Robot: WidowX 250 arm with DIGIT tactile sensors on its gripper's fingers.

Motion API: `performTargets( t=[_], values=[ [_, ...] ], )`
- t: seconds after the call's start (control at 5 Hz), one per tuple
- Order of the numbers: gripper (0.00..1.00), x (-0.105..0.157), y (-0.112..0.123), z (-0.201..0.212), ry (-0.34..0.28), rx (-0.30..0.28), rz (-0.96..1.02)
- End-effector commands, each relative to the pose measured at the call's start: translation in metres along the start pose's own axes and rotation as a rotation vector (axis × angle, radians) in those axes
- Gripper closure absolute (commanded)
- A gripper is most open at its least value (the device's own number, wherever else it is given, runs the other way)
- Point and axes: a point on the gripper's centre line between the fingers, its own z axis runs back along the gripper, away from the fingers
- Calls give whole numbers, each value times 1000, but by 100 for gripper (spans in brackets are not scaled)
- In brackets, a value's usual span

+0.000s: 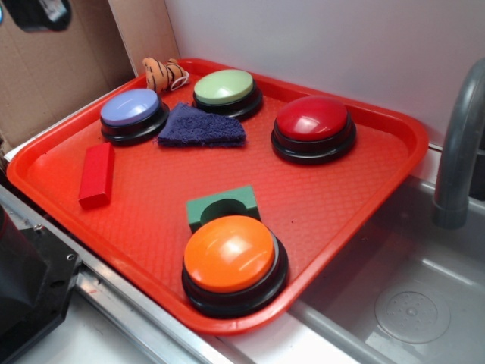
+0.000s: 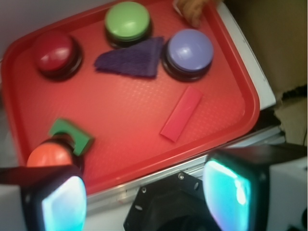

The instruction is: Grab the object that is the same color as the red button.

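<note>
The small red block (image 1: 97,174) lies flat near the left rim of the red tray (image 1: 318,197). In the wrist view the block (image 2: 181,114) sits right of the tray's (image 2: 130,106) middle. The dark-red dome button (image 1: 313,121) stands at the tray's back right, at the upper left in the wrist view (image 2: 54,53). My gripper (image 2: 149,192) hangs high above the tray's near edge, well short of the block. It is open, its fingers (image 2: 62,202) wide apart with nothing between them. In the exterior view only a dark part of the arm (image 1: 36,12) shows at the top left.
On the tray also stand an orange button (image 1: 231,258), a green block with a round cutout (image 1: 222,206), a green button (image 1: 225,89), a blue button (image 1: 132,110), a purple cloth (image 1: 201,127) and a striped toy (image 1: 164,73). A sink (image 1: 409,303) and faucet (image 1: 458,144) lie right.
</note>
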Motion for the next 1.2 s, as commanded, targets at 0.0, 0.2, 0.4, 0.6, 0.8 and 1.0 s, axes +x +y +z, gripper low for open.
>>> performTargets(
  t=[0.0, 0.2, 0.4, 0.6, 0.8, 1.0],
  values=[
    [0, 24, 37, -61, -116, 47, 359],
    [0, 29, 51, -91, -165, 112, 448],
    [0, 34, 62, -120, -177, 181, 527],
    [0, 39, 67, -146, -169, 189, 521],
    [0, 41, 70, -165, -142, 171, 514],
    [0, 41, 73, -184, -103, 102, 467]
  ],
)
